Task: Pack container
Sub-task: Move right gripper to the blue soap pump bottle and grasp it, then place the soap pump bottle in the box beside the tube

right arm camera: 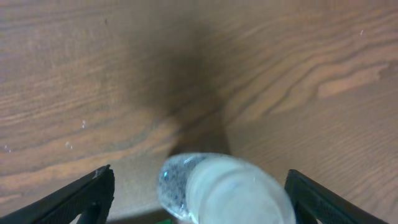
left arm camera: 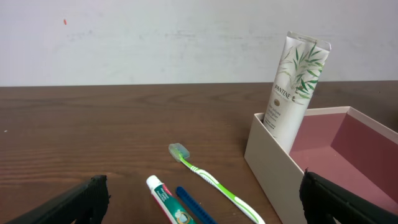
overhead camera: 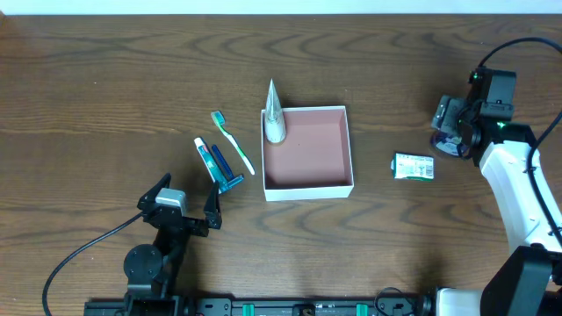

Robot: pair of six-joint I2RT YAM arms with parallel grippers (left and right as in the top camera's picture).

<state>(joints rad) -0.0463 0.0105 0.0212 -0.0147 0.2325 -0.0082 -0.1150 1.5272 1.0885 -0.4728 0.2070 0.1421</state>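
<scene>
The container (overhead camera: 307,187) sits mid-table, a white tube (overhead camera: 275,118) standing in its far left corner, the rest of its pink floor bare. To its right lies a green packet (overhead camera: 413,166). Beyond that, your right gripper (right arm camera: 199,186) is spread wide around a clear rounded item (right arm camera: 217,186) that sits off-centre, nearer the right finger. Judging by this, the grasp comes next: shift until the item is centred, go lower, then close gently, since it looks slippery. Lift it over the packet and the container's wall. Your left gripper (left arm camera: 205,193) hangs wide and empty near the toothbrush (left arm camera: 214,180).
</scene>
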